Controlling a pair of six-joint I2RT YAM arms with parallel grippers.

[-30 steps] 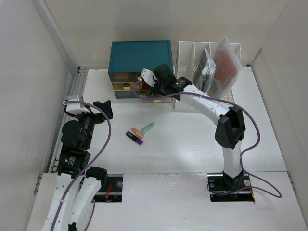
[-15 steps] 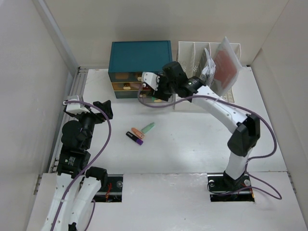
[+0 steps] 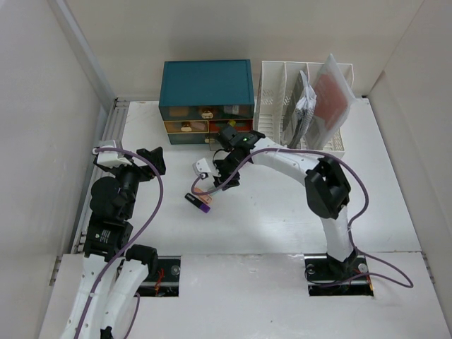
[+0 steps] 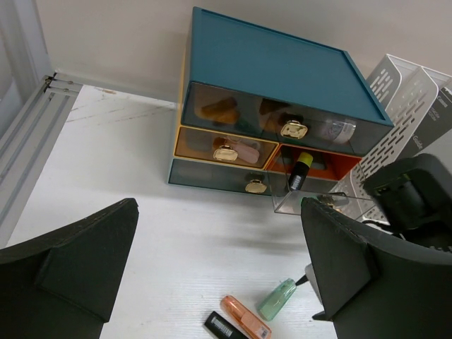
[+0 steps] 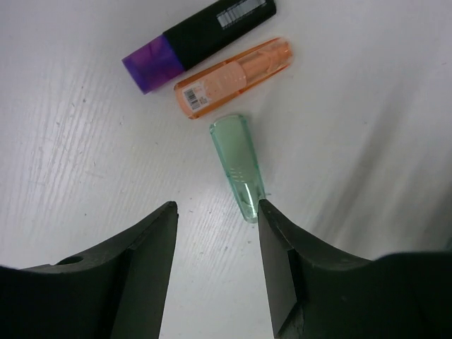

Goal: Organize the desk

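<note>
- The desk [image 3: 282, 212] is a large, flat, matte white tabletop with a faint streaked grain. It lies beneath both arms, between pale walls.
- Left gripper [image 4: 219, 268]: fingers spread wide, empty, above the desk's left side.
- Right gripper [image 5: 217, 212]: fingers partly apart, gripping nothing, directly above the green highlighter [image 5: 239, 169] lying on the desk near its centre.

Green marker [image 5: 239, 168] sits at gap btwn right fingers [image 5: 152, 247] — orange marker [image 5: 233, 76] just beyond, purple highlighter [image 5: 199, 39] past that.
</note>
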